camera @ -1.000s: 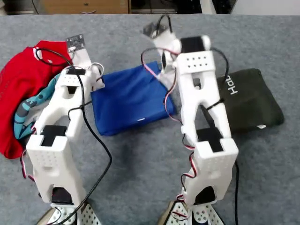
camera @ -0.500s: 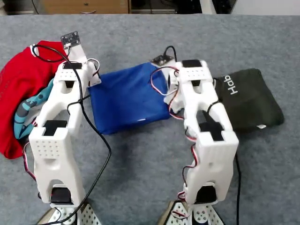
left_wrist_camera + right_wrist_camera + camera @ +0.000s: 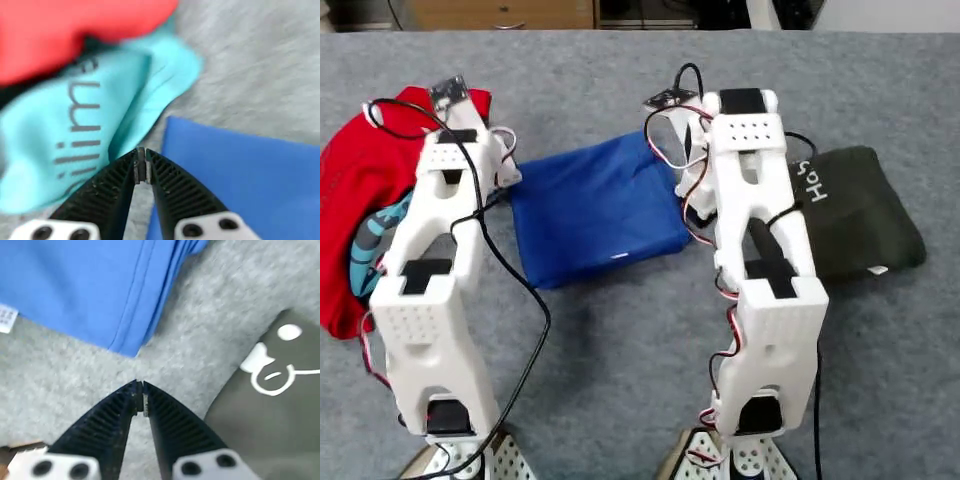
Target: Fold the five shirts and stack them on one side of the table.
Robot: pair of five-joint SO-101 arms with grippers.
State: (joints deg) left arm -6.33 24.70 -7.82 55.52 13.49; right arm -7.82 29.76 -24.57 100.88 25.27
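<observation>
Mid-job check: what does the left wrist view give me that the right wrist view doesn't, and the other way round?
Left wrist view: the red shirt and the teal shirt with grey lettering next to it, plus the left hand, shut. Right wrist view: the dark shirt with a white print, plus the right hand, shut. Shared: the blue shirt and the grey table.
</observation>
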